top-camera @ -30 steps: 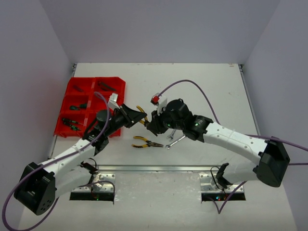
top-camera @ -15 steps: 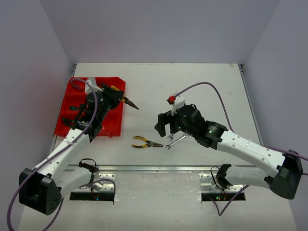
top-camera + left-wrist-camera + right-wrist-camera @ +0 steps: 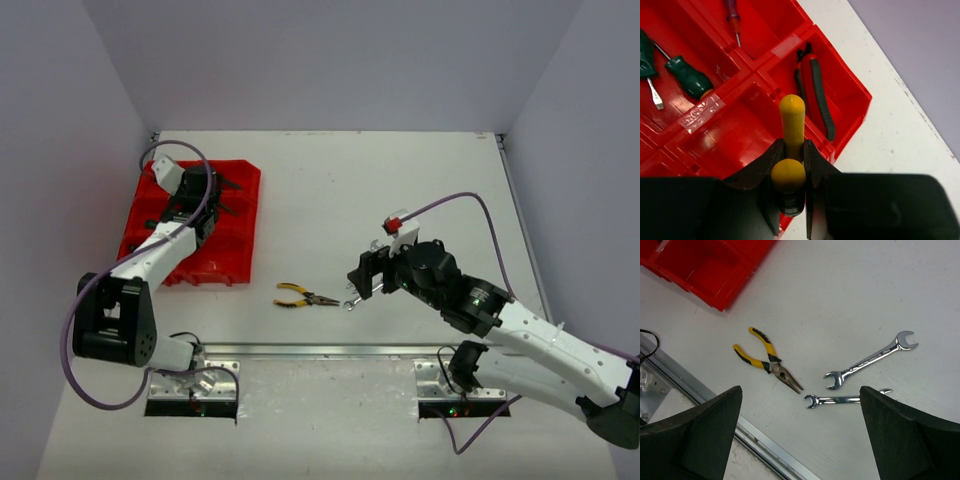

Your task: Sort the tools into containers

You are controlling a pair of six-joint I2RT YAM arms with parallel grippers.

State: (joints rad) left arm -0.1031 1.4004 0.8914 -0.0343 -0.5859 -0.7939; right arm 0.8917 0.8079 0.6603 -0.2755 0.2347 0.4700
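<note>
Yellow-handled pliers (image 3: 791, 117) are clenched in the left pincer (image 3: 791, 149), hanging over the tray (image 3: 852, 85), above a bin (image 3: 740, 142) that looks bare, next to the red-and-black cutters' bin. Nose is hidden. Suggest: go lower until the nose sits inside the bin walls, centre it, then let go, no drop from height. Right pincer (image 3: 800, 437) is spread wide, gripping nothing, off the tray over loose pliers (image 3: 767, 360) and two wrenches (image 3: 870, 360) on the tabletop (image 3: 850, 290).

No text, label or number is legible anywhere. The upper silver wrench (image 3: 870, 359) on the tabletop (image 3: 840, 300) carries a stamped marking along its shank, too small to read.
</note>
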